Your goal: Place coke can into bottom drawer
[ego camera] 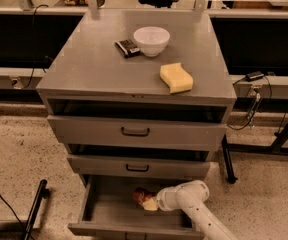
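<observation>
Setting the coke can (pixel 140 195) into the bottom drawer (pixel 106 215) — my tool (pixel 151 203) reaches inside, can at its tip.
Whether the tool grips it I cannot tell; I'd lower until the can rests on the drawer floor — then release gently.

cabinet top (pixel 89 66): white bowl (pixel 151 40) | dark packet (pixel 128 47) just beside it | yellow sponge (pixel 176 77) nearer front edge

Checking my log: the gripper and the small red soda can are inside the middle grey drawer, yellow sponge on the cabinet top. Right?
Not the middle. The camera view shows the gripper and small red coke can inside the grey metal bottom drawer; the yellow sponge is on the cabinet top.
</observation>
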`<state>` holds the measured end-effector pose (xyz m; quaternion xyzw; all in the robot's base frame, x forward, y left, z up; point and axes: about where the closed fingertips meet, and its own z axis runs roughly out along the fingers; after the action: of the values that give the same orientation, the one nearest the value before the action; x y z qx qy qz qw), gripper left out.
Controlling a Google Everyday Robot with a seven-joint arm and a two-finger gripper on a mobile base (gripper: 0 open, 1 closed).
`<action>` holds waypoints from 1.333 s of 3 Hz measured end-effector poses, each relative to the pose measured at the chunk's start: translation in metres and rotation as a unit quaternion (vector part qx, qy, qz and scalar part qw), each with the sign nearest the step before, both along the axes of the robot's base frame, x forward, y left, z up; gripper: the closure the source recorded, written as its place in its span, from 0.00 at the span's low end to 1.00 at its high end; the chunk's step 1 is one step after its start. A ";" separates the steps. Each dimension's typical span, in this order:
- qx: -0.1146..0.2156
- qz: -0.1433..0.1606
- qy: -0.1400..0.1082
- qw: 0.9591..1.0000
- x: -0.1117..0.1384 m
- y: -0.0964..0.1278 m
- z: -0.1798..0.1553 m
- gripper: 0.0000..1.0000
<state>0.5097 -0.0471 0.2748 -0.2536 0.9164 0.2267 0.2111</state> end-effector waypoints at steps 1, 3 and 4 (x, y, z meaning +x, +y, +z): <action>0.021 -0.004 0.003 1.000 0.005 -0.002 -0.021 1.00; 0.054 -0.039 0.008 0.998 0.006 -0.007 -0.048 0.59; 0.054 -0.037 0.010 0.998 0.005 -0.004 -0.050 0.35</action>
<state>0.5149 -0.0515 0.2253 -0.2058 0.9136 0.2702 0.2237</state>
